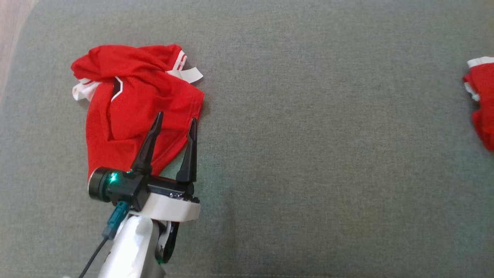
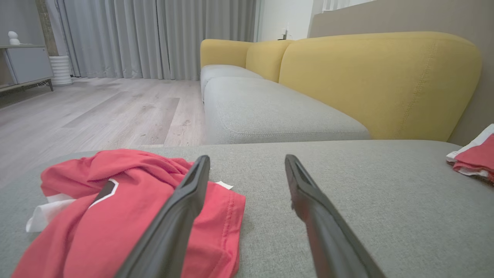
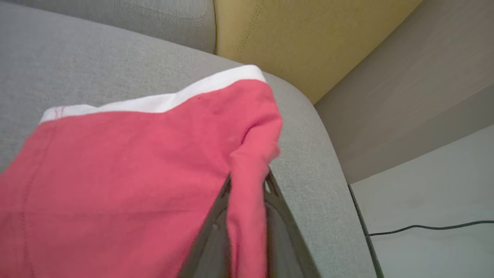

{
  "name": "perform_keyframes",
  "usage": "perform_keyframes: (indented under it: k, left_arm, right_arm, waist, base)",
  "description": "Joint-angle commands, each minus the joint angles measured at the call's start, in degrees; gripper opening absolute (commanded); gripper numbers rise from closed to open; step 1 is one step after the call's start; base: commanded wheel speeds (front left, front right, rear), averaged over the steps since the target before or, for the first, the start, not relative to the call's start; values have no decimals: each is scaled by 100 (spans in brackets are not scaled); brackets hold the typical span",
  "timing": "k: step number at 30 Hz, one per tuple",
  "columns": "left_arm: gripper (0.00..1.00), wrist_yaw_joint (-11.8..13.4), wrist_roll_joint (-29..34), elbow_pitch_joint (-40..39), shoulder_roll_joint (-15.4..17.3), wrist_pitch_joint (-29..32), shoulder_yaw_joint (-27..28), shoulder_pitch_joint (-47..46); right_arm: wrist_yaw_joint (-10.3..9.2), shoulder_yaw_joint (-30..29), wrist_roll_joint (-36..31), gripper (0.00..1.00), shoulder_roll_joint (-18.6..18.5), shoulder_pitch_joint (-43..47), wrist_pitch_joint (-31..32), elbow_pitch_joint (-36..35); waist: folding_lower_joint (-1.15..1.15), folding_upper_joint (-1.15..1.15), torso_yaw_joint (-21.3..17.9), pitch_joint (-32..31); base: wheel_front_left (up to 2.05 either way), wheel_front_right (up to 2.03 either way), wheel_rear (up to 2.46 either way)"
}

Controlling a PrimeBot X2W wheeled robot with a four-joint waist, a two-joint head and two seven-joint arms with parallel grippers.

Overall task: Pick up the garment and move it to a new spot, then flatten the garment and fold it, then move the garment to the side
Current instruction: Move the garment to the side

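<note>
A crumpled red garment with white trim [image 1: 131, 112] lies at the left of the grey cushion [image 1: 308, 154]. My left gripper [image 1: 176, 117] hovers open over its lower right edge, one finger above the cloth and the other above bare cushion. The left wrist view has the same garment [image 2: 115, 216] under the left finger, with the gripper [image 2: 247, 157] wide open and holding nothing. A second red garment with a white band [image 1: 482, 100] sits at the cushion's right edge. My right gripper [image 3: 249, 183] is shut on a raised fold of that second garment [image 3: 115, 173].
A yellow backrest [image 2: 378, 85] rises behind the cushion, with more grey seats beyond. Wooden floor [image 2: 96, 112], curtains and a cabinet [image 2: 27, 61] lie to the far left. Past the cushion's rounded corner a black cable [image 3: 424, 227] runs across pale floor.
</note>
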Motion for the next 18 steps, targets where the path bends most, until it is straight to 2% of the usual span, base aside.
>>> perform_keyframes:
  k: [1, 6, 10, 18]
  left_arm:
    - [100, -24, 52, -160, 20, -29, 165, -160]
    - [100, -11, 43, -153, 20, -29, 186, -55]
    - [100, 10, 33, -175, 20, -29, 214, 34]
    - [100, 48, 65, -264, 20, -29, 334, 231]
  right_arm:
    - [-5, -12, 40, 98, -48, -85, -31, -126]
    - [-5, -122, 81, 100, 339, -114, -213, -281]
    - [-5, -35, 288, 100, 774, -111, -626, -623]
    - [-5, 437, 1174, 100, 1847, 242, -1350, -2036]
  waist:
    - [0, 0, -19, -45]
    - [0, 0, -117, -318]
    - [0, 0, -220, -570]
    - [0, 0, -434, -980]
  base:
    - [0, 0, 0]
    - [0, 0, 0]
    - [0, 0, 0]
    - [0, 0, 0]
